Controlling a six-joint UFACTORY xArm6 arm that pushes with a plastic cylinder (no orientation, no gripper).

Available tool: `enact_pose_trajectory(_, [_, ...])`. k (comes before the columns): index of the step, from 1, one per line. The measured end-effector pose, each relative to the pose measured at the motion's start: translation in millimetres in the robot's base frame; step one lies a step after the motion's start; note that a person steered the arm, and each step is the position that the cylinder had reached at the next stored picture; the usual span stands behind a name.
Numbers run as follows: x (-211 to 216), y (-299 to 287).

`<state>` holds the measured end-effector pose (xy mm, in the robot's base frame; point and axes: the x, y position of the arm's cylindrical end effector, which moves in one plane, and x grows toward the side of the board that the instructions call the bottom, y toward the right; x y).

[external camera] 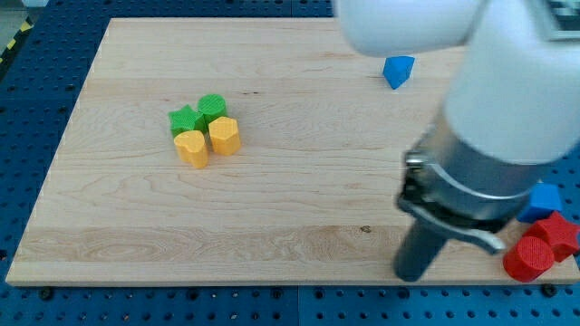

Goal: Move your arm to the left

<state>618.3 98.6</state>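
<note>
My arm fills the view's right side, and its dark rod comes down near the board's bottom edge. My tip point(412, 275) rests on the wooden board point(272, 208) and touches no block. Left of it by a long way is a tight cluster: a green star point(184, 119), a green round block point(212, 108), a yellow heart point(191, 148) and a yellow hexagon-like block point(224, 135). A blue block point(397, 71) lies near the view's top, above my tip.
At the view's right edge, right of my tip, lie two red blocks point(528, 259) point(556, 234) and a blue block point(544, 199), partly hidden by the arm. A blue perforated table point(27, 118) surrounds the board.
</note>
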Motion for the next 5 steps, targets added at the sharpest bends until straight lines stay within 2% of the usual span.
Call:
enact_pose_trajectory(1, [-16.2, -18.5])
enact_pose_trajectory(2, [-43.0, -7.9])
enact_pose_trajectory(5, [-65.2, -3.7])
